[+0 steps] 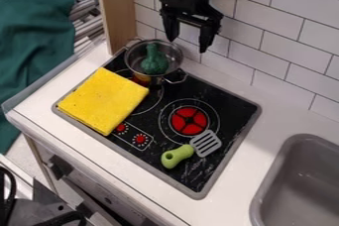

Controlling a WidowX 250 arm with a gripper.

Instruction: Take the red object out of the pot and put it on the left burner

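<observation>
The gripper [187,45] hangs open at the top, just right of and above the metal pot [173,74], its fingers apart with nothing between them. Inside the pot lies a dark green object [154,62] with a rounded lower part and a narrower neck. The pot stands at the back left corner of the black stove top. Its base and a yellow cloth [102,101] cover much of the left burner [153,98], whose ring shows between them. An orange-red patch [141,79] shows at the pot's lower edge; I cannot tell what it is.
A red-centred burner [189,121] lies right of the cloth, with a green-handled spatula [192,151] in front of it. The grey sink [301,180] is at the lower right. Behind the stove rises a tiled wall [285,46], with a wooden post [117,9] at the left.
</observation>
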